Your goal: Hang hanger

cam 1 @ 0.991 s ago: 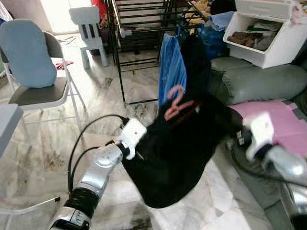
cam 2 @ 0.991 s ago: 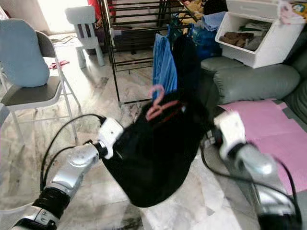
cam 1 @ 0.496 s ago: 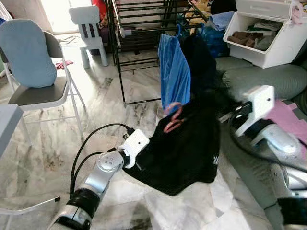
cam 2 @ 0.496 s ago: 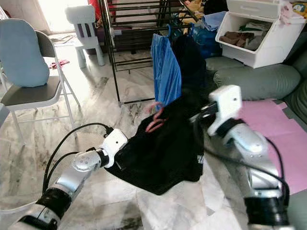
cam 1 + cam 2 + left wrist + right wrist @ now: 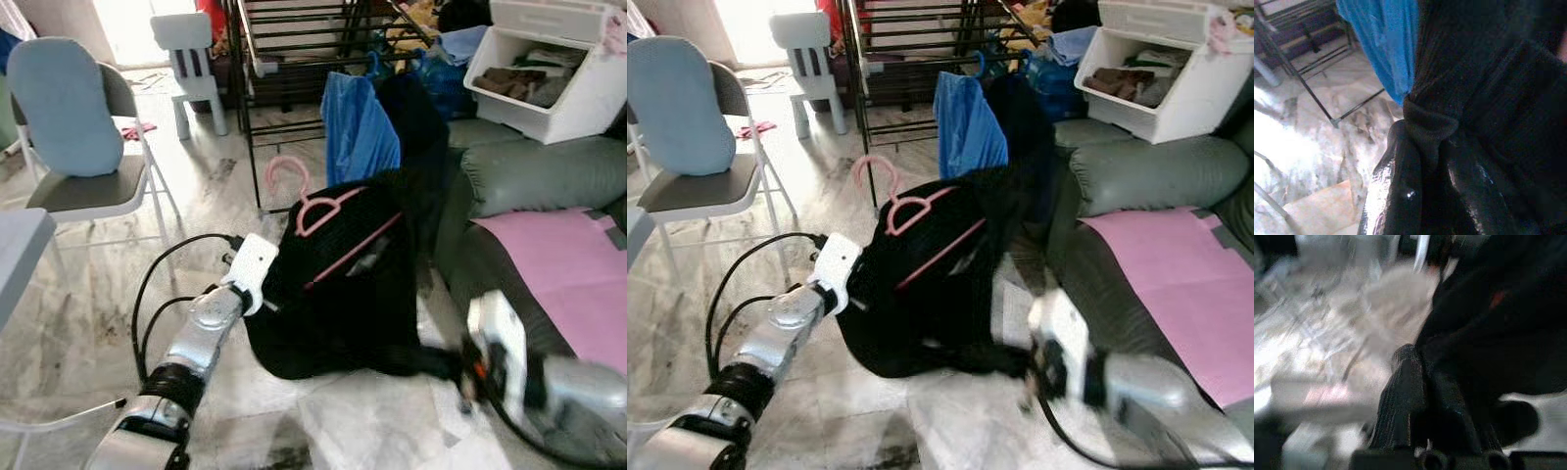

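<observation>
A pink hanger [image 5: 315, 204] is threaded into a black garment [image 5: 338, 294], with its hook [image 5: 282, 172] sticking up free above the collar. My left gripper [image 5: 1425, 142] is shut on a pinched fold of the garment's left edge and holds it up off the floor. My right gripper [image 5: 446, 364] is low at the garment's bottom right corner, shut on the hem; the right wrist view is blurred but has black cloth between the fingers [image 5: 1405, 382]. Behind the garment stands the black drying rack [image 5: 294, 59], where a blue garment [image 5: 358, 127] and a dark one hang.
A folding chair with a blue cushion [image 5: 69, 108] stands at the left, and a small white chair [image 5: 191, 49] behind it. A grey sofa [image 5: 549, 171] with a pink mat [image 5: 558, 264] is on the right, and a white storage bin [image 5: 554, 73] sits above it. The floor is marble.
My right arm has moved to the garment's lower hem. My left gripper has shifted its edge, and the pink hanger now stands higher and more exposed.
</observation>
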{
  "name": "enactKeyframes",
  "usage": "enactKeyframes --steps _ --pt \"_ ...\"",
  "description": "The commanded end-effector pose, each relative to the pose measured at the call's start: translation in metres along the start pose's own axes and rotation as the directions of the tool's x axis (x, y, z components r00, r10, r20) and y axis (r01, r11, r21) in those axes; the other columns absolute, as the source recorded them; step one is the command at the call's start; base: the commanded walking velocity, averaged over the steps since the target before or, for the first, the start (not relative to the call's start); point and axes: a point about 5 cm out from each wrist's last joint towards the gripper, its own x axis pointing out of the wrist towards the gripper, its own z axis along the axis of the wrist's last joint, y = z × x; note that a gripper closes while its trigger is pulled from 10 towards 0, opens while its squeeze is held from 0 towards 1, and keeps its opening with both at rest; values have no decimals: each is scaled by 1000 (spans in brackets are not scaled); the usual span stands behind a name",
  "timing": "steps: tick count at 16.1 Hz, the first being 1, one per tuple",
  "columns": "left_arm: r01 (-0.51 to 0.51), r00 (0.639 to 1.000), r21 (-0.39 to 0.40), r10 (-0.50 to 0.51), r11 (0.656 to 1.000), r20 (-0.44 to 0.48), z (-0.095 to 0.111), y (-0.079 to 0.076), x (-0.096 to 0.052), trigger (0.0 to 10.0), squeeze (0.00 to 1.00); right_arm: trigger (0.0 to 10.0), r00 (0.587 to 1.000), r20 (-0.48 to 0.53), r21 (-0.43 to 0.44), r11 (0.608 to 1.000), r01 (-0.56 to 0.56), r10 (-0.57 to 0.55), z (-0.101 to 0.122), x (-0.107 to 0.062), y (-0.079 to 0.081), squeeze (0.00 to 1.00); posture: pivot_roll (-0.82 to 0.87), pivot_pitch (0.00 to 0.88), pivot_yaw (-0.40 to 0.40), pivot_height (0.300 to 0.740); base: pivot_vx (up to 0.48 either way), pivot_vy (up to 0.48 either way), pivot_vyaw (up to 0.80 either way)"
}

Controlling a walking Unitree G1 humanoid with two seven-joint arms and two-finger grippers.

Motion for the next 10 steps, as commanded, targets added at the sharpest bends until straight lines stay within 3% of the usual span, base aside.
enactKeyframes --steps 1,3,6,7,8,9,10 --pt "-80 995 -62 83 995 49 13 14 2 0 0 0 996 -76 43 998 -45 48 -20 -2 4 0 -168 0 -24 740 0 0 0" --pt "-105 991 -98 112 990 71 19 19 3 0 0 0 979 -204 100 995 25 -4 -56 -17 0 0 -165 0 -24 740 0 0 0" --pt "-121 988 -113 130 986 79 21 21 4 0 0 0 957 -282 95 991 95 -65 -75 -29 -7 0 -164 0 -24 740 0 0 0" --pt "-127 987 -131 139 983 84 23 22 4 0 0 0 897 -402 -17 981 195 -186 -96 -40 -21 0 -163 0 -22 740 0 0 0" --pt "-123 985 -134 137 983 102 28 20 5 0 0 10000 791 -471 -195 921 337 -390 -107 -48 -43 0 -163 0 -21 740 0 0 0" --pt "-119 983 -125 135 985 127 32 19 6 0 0 10000 712 -436 -329 834 443 -550 -104 -50 -62 0 -158 0 -20 740 0 0 0" --pt "-117 981 -115 133 986 142 34 19 5 0 0 10000 686 -401 -358 793 493 -607 -100 -51 -70 0 -155 0 -19 740 0 0 0"
